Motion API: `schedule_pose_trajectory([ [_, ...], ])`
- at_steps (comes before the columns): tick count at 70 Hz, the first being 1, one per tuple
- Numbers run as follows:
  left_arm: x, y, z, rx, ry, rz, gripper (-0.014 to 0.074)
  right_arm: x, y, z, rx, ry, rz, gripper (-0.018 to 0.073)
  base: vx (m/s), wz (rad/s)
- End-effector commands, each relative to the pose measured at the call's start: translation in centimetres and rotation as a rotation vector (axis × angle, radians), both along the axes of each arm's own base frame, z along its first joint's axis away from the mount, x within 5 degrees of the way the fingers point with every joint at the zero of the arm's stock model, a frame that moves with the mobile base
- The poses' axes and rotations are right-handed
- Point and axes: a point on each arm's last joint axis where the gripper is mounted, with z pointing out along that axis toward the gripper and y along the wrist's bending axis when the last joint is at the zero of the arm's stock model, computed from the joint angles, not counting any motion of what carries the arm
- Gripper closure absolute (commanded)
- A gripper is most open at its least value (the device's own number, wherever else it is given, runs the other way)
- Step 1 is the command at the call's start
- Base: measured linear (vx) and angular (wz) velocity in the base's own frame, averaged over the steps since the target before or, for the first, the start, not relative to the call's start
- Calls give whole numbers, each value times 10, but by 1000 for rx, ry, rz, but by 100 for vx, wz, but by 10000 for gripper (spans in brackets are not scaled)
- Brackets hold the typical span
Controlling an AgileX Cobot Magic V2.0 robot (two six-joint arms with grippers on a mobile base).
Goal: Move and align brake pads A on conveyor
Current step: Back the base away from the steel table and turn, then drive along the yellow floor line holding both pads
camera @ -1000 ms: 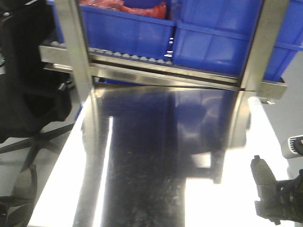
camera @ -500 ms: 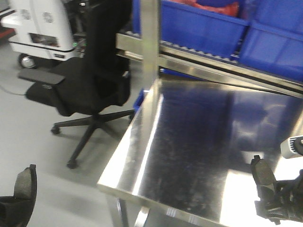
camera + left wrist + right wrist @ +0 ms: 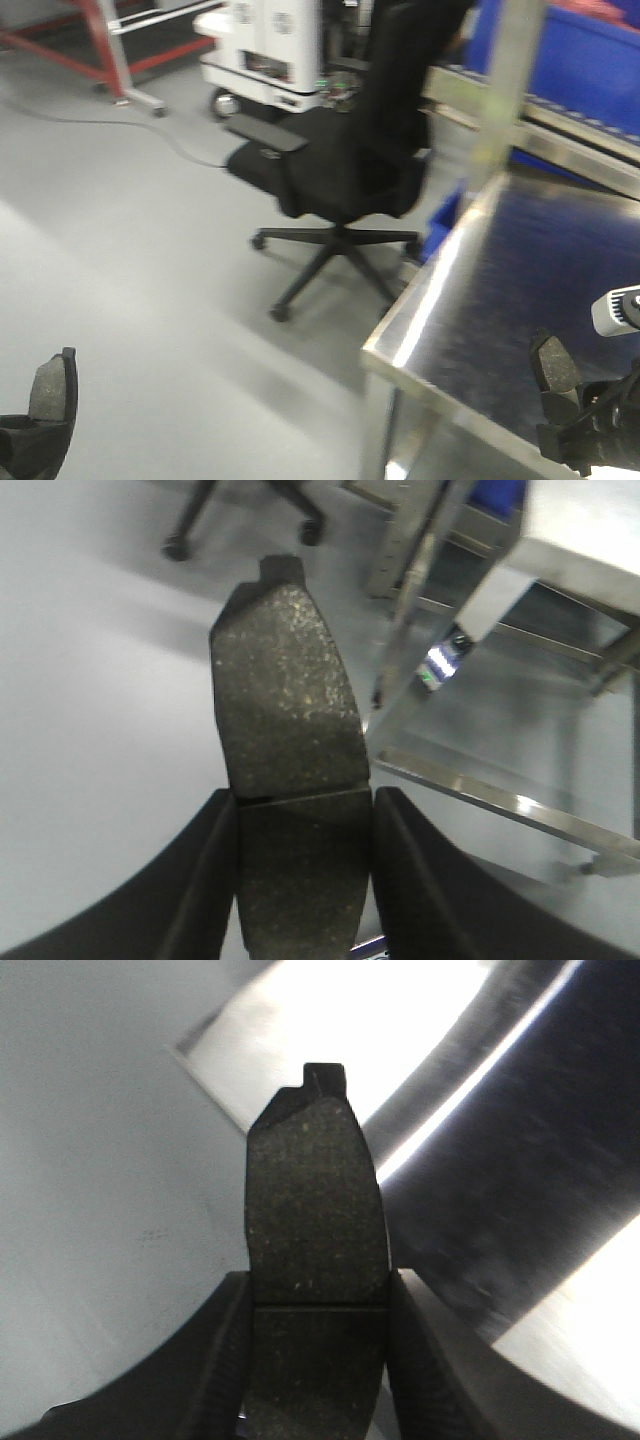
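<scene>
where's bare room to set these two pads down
The steel tabletop is bare from its front-left corner back to the blue-bin rack; the right gripper holds one pad over its near edge. Crowded: the office chair by the table's left side. The left gripper holds the other pad over floor. Roller conveyor in view under the blue bins.

Matte black, curved gripper fingers [image 3: 200, 880]; white rounded housing [image 3: 615, 310] by right wrist.

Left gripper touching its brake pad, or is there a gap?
Touching. The left wrist view shows the brake pad seated between both fingers of the left gripper, its edges flush against them with no gap.
</scene>
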Motion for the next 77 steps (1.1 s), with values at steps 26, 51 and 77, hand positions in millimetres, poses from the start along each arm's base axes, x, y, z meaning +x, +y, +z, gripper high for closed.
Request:
schedule_pose_trajectory([
  [26, 5, -2, 14, -41, -90, 10, 513, 5, 1, 14, 21, -100, 5, 501, -3, 61],
  [51, 5, -2, 14, -41, -90, 10, 513, 5, 1, 14, 21, -100, 5, 501, 3, 52],
  [77, 5, -2, 14, -41, -90, 10, 513, 5, 1, 14, 21, -100, 5, 501, 5, 54],
])
